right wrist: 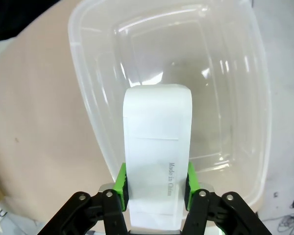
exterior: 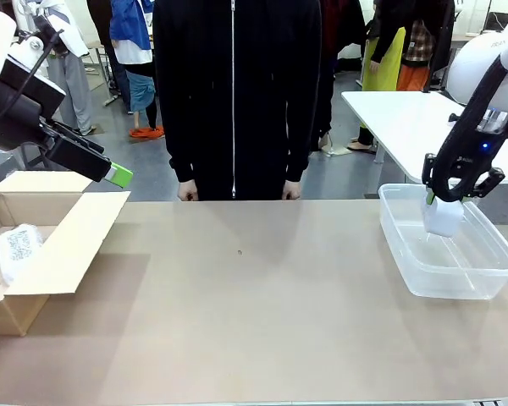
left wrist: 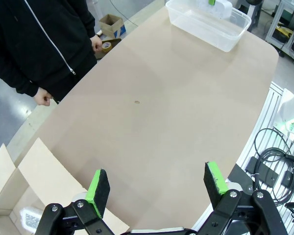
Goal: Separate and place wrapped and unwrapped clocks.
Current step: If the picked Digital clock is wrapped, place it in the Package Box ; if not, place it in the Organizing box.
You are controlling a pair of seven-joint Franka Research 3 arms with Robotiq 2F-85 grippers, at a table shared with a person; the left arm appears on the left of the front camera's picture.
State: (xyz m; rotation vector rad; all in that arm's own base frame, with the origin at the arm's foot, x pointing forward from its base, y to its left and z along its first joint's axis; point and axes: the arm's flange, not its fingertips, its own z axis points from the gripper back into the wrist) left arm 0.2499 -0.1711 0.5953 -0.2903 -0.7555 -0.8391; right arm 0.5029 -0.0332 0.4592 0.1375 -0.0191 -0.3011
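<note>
Tabletop (exterior: pixel 262 321) mostly bare: one wrapped bundle (exterior: pixel 17 249) already in cardboard box (exterior: pixel 68 245) at left edge. Right gripper (exterior: pixel 444 207) pinches bare white clock (right wrist: pixel 157 156) over clear bin (exterior: pixel 483 279), right edge, release pending. Left gripper (left wrist: pixel 157 188) spread, holding nothing

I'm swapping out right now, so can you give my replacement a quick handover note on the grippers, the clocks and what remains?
Right gripper: shut on the bare white clock, held over the clear plastic bin, not yet released.
Left gripper: open, holding nothing, above the cardboard box.
Wrapped bundle: lying in the cardboard box; a second whitish bundle shows at the picture's left edge.
Left: lower and release the white clock into the bin.
</note>
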